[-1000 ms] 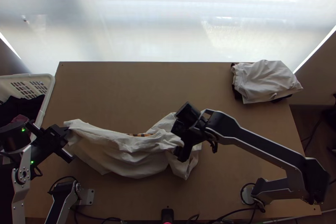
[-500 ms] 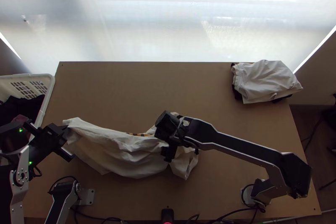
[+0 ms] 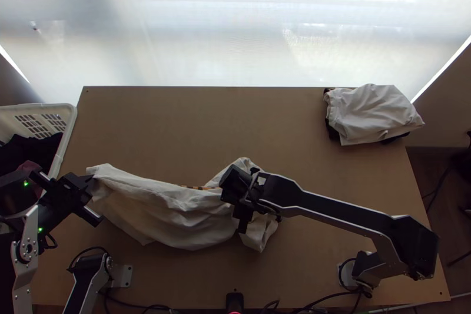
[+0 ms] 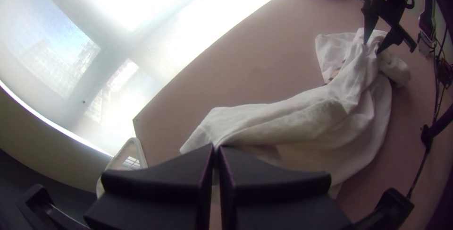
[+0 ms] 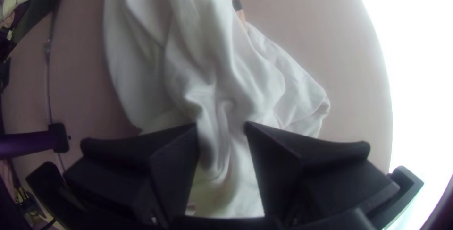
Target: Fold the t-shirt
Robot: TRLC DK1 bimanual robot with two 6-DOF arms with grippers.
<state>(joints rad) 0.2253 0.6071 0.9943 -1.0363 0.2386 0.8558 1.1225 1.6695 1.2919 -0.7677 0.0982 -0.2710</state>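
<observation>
A white t-shirt [image 3: 176, 214] lies bunched in a long strip across the near left and middle of the table, a patterned strip showing at its far edge. My left gripper [image 3: 94, 187] is at its left end; in the left wrist view the left gripper [image 4: 216, 149] is shut on the cloth. Over the shirt's other end is my right gripper [image 3: 244, 225]; in the right wrist view the right gripper [image 5: 222, 127] stands open, with a raised wrinkle of the shirt [image 5: 212, 79] between its fingers.
A folded white garment [image 3: 374, 113] rests on dark cloth at the table's far right corner. Beside the table's left edge stands a white basket [image 3: 69, 125] holding dark clothes. Cables run along the near edge.
My right gripper has moved left over the shirt, then slightly back to the right. The left gripper has stayed about where it was, and so has the shirt's held end.
</observation>
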